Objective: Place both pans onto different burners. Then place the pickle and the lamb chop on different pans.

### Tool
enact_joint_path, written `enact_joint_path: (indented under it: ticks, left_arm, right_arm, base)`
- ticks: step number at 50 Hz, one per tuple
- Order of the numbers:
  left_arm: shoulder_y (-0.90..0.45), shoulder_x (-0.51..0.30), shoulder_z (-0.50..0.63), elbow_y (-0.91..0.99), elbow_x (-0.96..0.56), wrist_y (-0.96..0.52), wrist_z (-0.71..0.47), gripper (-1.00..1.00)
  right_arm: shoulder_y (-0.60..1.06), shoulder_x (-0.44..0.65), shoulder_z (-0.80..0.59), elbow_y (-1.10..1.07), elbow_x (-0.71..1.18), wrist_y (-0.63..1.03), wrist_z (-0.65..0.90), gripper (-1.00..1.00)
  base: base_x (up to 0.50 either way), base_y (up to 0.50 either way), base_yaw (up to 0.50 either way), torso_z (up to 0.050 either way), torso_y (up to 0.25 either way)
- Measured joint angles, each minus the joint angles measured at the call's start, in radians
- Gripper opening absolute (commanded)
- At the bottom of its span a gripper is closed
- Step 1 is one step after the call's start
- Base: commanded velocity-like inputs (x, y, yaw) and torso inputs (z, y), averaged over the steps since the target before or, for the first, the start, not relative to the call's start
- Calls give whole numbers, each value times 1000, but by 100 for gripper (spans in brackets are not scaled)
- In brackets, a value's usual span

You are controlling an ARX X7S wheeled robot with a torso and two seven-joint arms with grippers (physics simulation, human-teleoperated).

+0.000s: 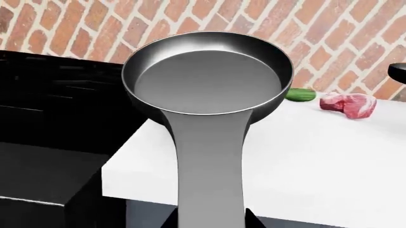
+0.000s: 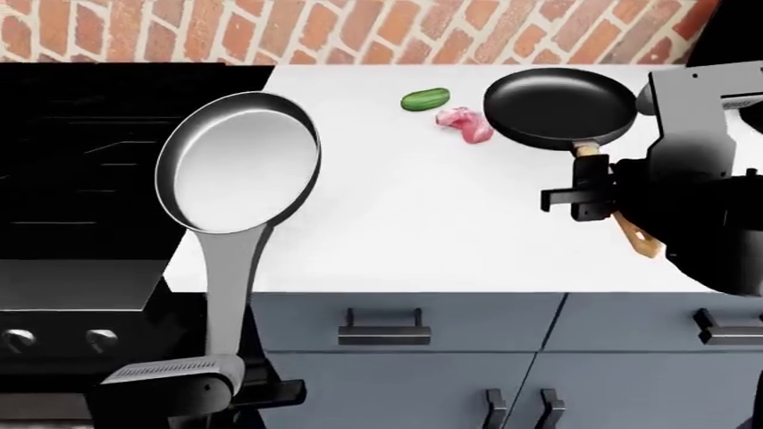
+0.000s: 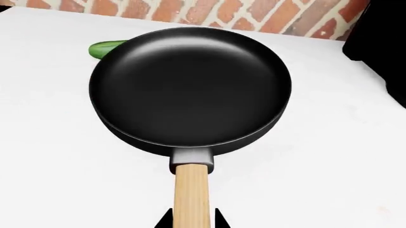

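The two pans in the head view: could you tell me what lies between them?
In the head view, the pickle and lamb chop lie between the grey pan and black pan.

2 pans: metal pan [image 2: 245,161] over the bench's [image 2: 394,232] left edge; wooden-handled pan [image 2: 558,109] near its right rear. Between them, rearward: pickle [image 2: 424,98], lamb chop [image 2: 465,124].

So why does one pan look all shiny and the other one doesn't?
Left wrist view: the grey metal pan shows bright glare on its rim and an even dark grey across its floor. Right wrist view: the black pan is matte, only a soft grey glow. Head view: same contrast; everything stays sharp, nothing blurred.
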Motion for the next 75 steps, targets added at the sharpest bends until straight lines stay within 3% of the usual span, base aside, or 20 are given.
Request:
enact_joint_path:
  ticks: [28,53,75]
  left_arm:
    - [-9,-15,-11,14,-18,-25,-7,-100]
    - [-279,-50,-20,126,-224,-348,-54,-100]
    - [-406,-76,-49,137,-354,-459,-70,-100]
  right_arm:
    - [4,24,-27,-27,71,-29,40,-100]
    - [-3,42,-69,-24,78,-76,30,-100]
    - [7,53,-98,-14,84,-96,30,-100]
  base:
    - [-169,500,0,1,3]
    - [-80,500,0,1,4]
    - [-72,500,0,1,4]
